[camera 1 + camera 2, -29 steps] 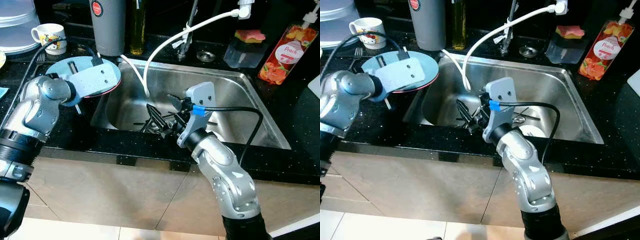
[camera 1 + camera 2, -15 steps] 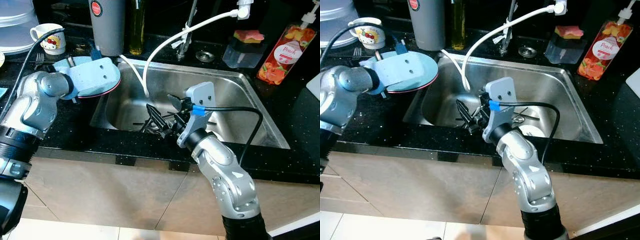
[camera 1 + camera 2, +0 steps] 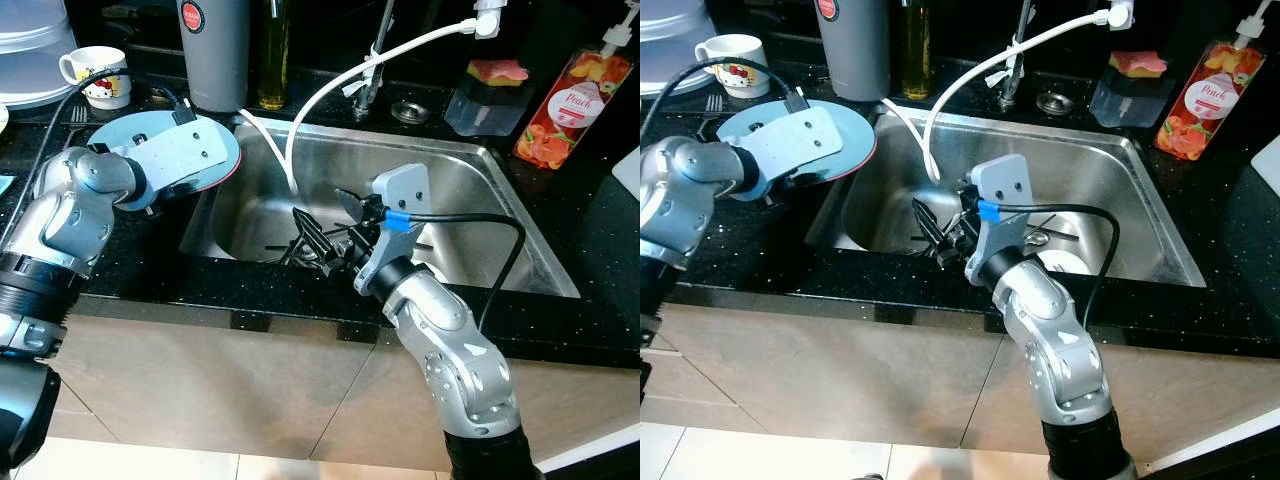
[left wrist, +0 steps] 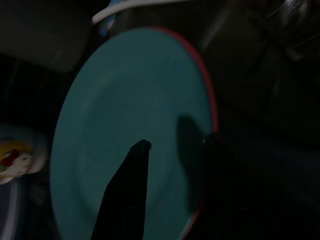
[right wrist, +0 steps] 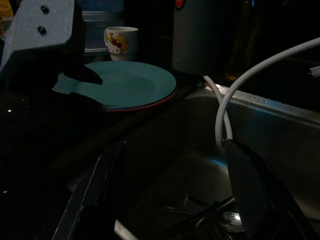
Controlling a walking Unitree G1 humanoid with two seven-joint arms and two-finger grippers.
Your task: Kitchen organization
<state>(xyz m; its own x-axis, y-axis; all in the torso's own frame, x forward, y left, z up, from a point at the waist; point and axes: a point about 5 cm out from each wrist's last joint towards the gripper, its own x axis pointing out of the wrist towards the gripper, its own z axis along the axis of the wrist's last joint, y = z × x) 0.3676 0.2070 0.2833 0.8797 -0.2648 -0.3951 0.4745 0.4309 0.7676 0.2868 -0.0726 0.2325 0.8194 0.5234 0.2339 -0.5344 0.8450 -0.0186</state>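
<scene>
1. Teal plate (image 3: 845, 140), red-rimmed, lies on the black counter (image 3: 150, 262) beside the sink (image 3: 470, 180).
2. Left gripper (image 4: 172, 150), fingers spread, hovers over the plate.
3. Right gripper (image 3: 325, 225), fingers spread, is above the sink.

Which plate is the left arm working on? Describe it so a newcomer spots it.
Start at the stainless steel sink set in the black speckled counter. On the counter by the sink's left rim lies a round teal plate with a thin red edge, with the left tool over it. It is the one flat teal dish there, unlike the white cartoon mug behind.
</scene>
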